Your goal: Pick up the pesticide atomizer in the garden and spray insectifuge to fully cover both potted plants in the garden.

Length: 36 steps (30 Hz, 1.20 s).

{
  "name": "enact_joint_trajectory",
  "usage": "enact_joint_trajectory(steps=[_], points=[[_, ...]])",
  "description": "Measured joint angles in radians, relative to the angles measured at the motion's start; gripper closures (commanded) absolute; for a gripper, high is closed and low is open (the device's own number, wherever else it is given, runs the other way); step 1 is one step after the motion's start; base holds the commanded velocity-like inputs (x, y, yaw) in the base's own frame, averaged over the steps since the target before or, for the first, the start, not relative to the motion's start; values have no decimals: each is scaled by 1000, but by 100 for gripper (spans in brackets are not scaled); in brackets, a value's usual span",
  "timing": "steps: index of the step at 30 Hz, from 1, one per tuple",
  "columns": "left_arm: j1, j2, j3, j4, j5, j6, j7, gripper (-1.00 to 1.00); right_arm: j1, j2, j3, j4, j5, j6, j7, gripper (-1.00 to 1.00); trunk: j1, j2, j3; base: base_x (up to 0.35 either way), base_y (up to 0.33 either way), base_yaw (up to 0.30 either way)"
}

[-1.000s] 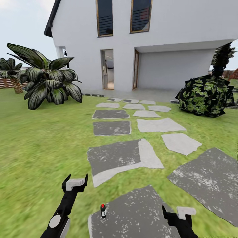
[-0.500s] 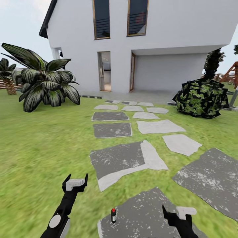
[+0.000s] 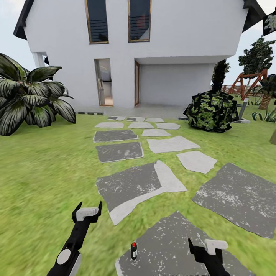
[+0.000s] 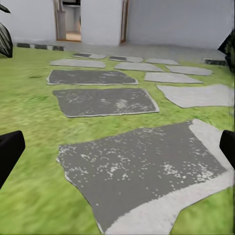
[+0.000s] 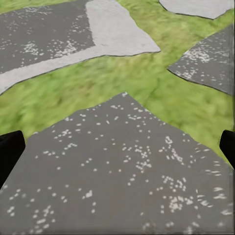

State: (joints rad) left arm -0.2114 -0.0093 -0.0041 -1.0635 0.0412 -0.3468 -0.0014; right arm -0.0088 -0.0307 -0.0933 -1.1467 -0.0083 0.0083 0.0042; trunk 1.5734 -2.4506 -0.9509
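Atomizer [image 3: 133, 250] stands upright at a stepping stone's [image 3: 172, 249] edge, both arms' fingers spread empty.

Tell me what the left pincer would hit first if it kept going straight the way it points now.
Nothing stands in its way nearby. The left pincer, open and empty, aims slightly downward over the lawn, so it would probably meet the large grey stepping stone lying ahead of it. Depth is hard to judge.
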Motion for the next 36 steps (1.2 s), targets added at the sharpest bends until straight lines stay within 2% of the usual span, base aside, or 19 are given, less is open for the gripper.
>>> enact_joint_trajectory(steps=[7,26,30,36], points=[[0,0,0,0,-1,0,0,-100,0,0,0,0,0,0,0,-100,0,0,0,0,142,-283],[0,0,0,0,0,0,0,-100,0,0,-14,0,0,0,5,-100,0,0,0,0,6,-283],[0,0,1,0,0,1,0,-100,0,0,-14,0,0,0,5,-100,0,0,0,0,177,-237],[0,0,1,0,1,1,0,-100,0,0,-14,0,1,-1,0,-100,0,0,0,0,290,-54]])
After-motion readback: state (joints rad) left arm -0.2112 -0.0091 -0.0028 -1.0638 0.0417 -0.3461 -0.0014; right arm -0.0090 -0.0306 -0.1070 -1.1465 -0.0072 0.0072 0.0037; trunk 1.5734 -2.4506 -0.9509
